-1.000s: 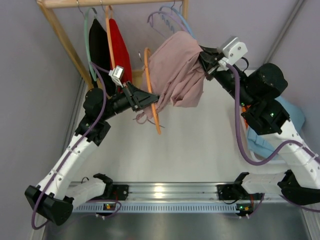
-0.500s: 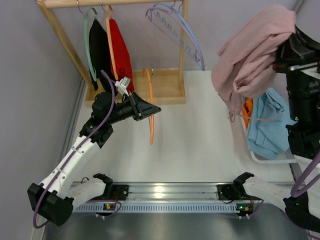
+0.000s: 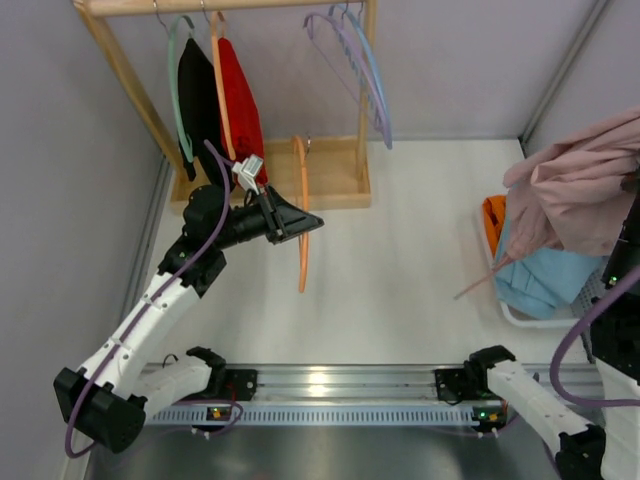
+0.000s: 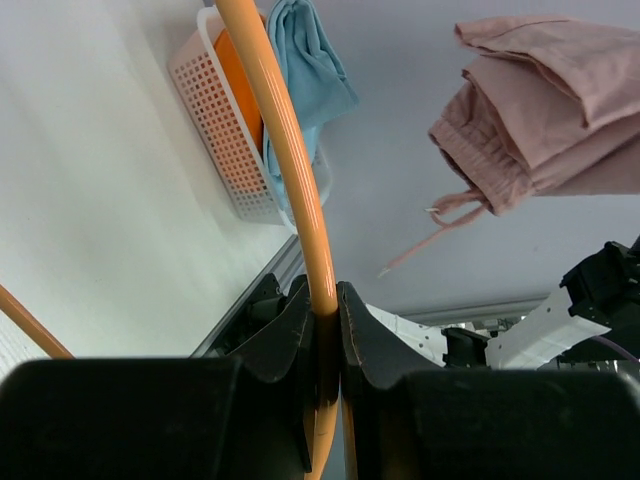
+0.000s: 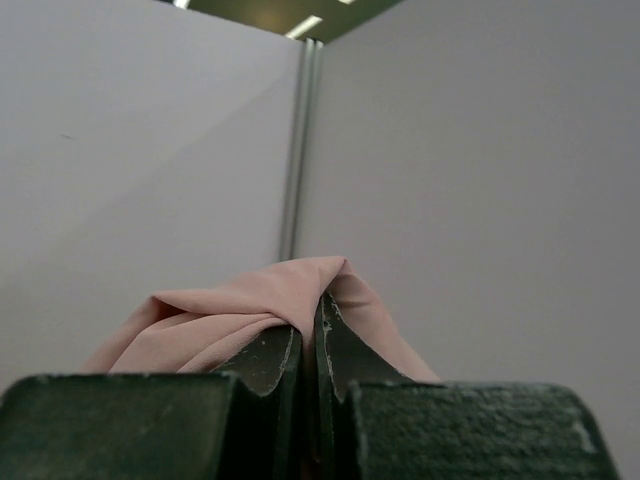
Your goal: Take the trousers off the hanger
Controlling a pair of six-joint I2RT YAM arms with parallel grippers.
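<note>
The dusty-pink trousers [image 3: 580, 190] hang in a limp bundle at the far right, above the white basket, clear of the hanger. They also show in the left wrist view [image 4: 540, 100]. My right gripper [image 5: 312, 330] is shut on a fold of the trousers [image 5: 250, 305]; in the top view the gripper's fingers are out of the picture, past its right edge. The orange hanger [image 3: 300, 215] is bare and hangs in the air in front of the rack. My left gripper [image 3: 305, 222] is shut on the hanger's curved arm [image 4: 285, 140].
A wooden rack [image 3: 230, 8] at the back holds a black garment [image 3: 196, 90] on a pale green hanger, a red garment [image 3: 240, 95], and lilac and blue hangers [image 3: 360, 60]. A white basket [image 3: 520, 312] at the right holds blue cloth [image 3: 545, 280] and orange cloth [image 3: 493, 215].
My right arm has carried the trousers off the orange hanger, far to the right and over the basket. The left gripper keeps its hold on the bare hanger and has barely moved.
</note>
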